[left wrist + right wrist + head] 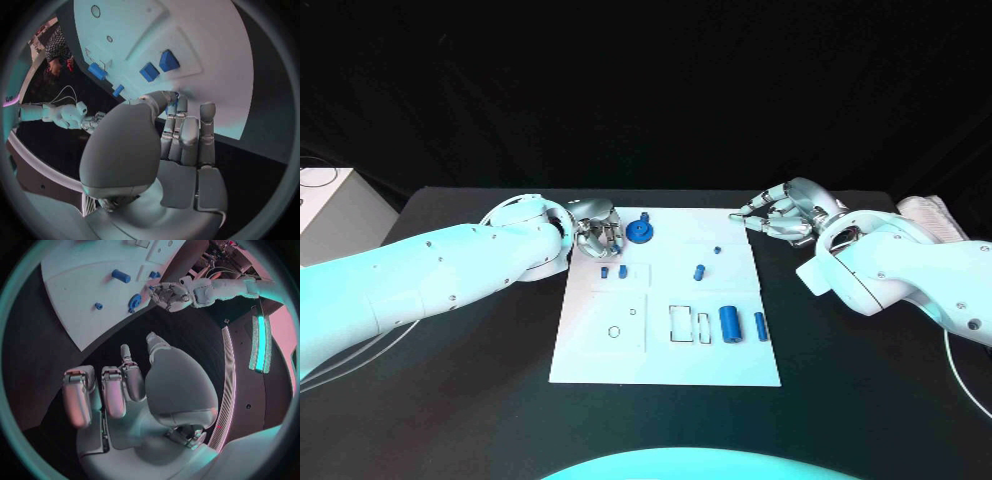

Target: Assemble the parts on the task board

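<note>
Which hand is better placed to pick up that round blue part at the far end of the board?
Probably the left hand: it sits right beside the round blue part, while the right hand is off the board.

We see a black counter (473,400) carrying a white task board (668,365) laid flat at its middle, long side running away from the robot. Dark counter surface lies bare on both sides of the board and along its near edge. At the counter's far right corner rests a pale, crinkled bundle (932,212), partly hidden behind the right arm; we cannot tell what it is. A thin white cable (972,385) trails across the counter on the right side, well apart from the board.
</note>
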Robot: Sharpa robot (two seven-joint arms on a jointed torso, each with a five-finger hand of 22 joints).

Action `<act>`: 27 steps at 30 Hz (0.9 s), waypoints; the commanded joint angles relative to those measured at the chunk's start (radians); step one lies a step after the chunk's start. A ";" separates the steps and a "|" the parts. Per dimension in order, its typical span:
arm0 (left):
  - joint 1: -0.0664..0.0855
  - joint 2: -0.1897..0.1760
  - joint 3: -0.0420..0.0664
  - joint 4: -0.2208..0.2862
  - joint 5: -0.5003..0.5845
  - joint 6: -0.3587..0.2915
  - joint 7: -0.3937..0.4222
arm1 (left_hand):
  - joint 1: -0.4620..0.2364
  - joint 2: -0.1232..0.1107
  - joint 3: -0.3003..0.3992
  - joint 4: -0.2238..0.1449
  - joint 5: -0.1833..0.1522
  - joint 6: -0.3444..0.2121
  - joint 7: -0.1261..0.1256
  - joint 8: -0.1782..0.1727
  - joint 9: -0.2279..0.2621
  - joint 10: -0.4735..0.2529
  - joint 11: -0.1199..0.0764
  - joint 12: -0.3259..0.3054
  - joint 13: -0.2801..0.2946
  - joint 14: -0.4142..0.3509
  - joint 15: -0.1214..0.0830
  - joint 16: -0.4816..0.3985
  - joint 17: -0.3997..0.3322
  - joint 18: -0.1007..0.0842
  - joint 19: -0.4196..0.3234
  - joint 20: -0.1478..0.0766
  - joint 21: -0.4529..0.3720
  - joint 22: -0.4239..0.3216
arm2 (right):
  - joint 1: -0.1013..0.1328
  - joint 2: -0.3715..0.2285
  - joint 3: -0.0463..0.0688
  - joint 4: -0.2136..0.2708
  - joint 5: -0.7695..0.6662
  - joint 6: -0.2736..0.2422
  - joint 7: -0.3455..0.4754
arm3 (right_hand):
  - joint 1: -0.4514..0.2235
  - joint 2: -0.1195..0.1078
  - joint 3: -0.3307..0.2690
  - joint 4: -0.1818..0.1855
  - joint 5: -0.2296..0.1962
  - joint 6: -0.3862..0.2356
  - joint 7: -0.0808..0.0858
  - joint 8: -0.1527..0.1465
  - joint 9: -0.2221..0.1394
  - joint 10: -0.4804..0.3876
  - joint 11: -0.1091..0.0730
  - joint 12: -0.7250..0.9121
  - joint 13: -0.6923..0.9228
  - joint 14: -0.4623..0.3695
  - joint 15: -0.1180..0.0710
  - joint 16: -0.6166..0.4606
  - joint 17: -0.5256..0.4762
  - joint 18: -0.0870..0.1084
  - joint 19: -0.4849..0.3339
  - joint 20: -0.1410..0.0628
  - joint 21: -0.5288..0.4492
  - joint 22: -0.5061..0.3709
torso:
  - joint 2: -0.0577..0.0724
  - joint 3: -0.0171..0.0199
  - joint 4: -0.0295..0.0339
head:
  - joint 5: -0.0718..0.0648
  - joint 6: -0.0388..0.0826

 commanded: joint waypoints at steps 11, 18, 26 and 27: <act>-0.005 0.002 -0.004 0.007 0.000 0.041 -0.004 | -0.011 0.003 -0.002 -0.013 -0.006 0.018 -0.003 0.006 0.005 0.020 -0.003 -0.008 0.004 0.004 -0.002 0.008 0.001 -0.002 0.006 0.001 0.003 0.001 | 0.000 0.000 0.000 0.001 -0.011 0.009 0.006 | 0.004 0.005 -0.003 -0.003 -0.001 -0.006 -0.001 0.005 -0.001 -0.002 -0.003 0.001 0.109 0.095 0.004 -0.006 0.221 -0.013 0.101 0.001 -0.001 0.258 | 0.000 -0.0005 0.0001 | 0.001 -0.001; -0.005 0.001 -0.004 0.010 0.001 0.027 0.004 | -0.011 0.004 -0.002 -0.015 -0.006 0.020 -0.004 0.007 0.006 0.023 -0.004 -0.008 0.006 0.004 -0.003 0.008 0.001 -0.002 0.007 0.001 0.003 0.002 | 0.000 0.000 0.000 0.000 -0.011 0.009 0.007 | 0.004 0.005 -0.003 -0.003 -0.001 -0.006 -0.001 0.005 -0.001 -0.002 -0.003 0.001 0.109 0.095 0.004 -0.006 0.221 -0.013 0.101 0.001 -0.001 0.258 | 0.000 0.0001 0.0001 | 0.001 -0.001; -0.005 0.001 -0.004 0.012 0.002 0.022 0.007 | -0.011 0.004 -0.002 -0.015 -0.006 0.020 -0.004 0.007 0.006 0.023 -0.004 -0.008 0.006 0.004 -0.003 0.008 0.001 -0.002 0.007 0.001 0.003 0.002 | 0.000 0.001 0.000 -0.002 -0.011 0.009 0.007 | 0.007 0.006 -0.007 -0.001 -0.001 -0.006 -0.001 0.006 -0.001 -0.002 -0.003 0.001 0.108 0.095 0.004 -0.006 0.221 -0.012 0.101 0.001 -0.002 0.258 | 0.000 0.0001 -0.0004 | 0.001 -0.002; -0.005 0.001 -0.004 0.012 0.002 0.022 0.008 | -0.011 0.004 -0.002 -0.015 -0.006 0.020 -0.004 0.007 0.006 0.023 -0.004 -0.008 0.006 0.004 -0.003 0.008 0.001 -0.002 0.007 0.001 0.003 0.002 | 0.000 0.001 0.000 -0.002 -0.011 0.009 0.007 | 0.007 0.006 -0.007 -0.001 -0.001 -0.006 -0.001 0.006 -0.001 -0.002 -0.003 0.001 0.108 0.095 0.004 -0.006 0.221 -0.012 0.101 0.001 -0.002 0.258 | 0.000 0.0003 -0.0005 | 0.001 -0.002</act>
